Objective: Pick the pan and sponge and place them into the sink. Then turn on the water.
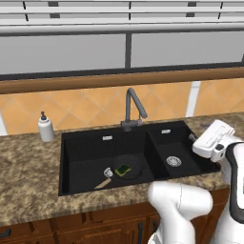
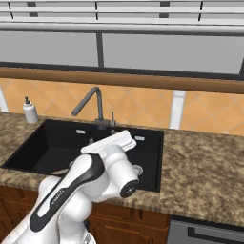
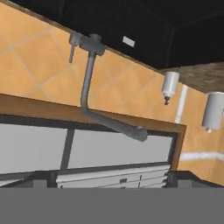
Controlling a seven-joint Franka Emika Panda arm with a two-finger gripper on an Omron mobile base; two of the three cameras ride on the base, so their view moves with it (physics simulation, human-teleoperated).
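Gripper [image 3: 112, 186] released, empty; I see the faucet [image 3: 89, 74] at upper left, lever [image 3: 72, 50] beside its base.

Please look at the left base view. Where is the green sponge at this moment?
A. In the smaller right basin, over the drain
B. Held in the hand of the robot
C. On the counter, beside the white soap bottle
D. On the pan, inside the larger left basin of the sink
D: the sponge lies on the dark round pan, whose wooden handle points to the lower left, in the left basin of the sink.
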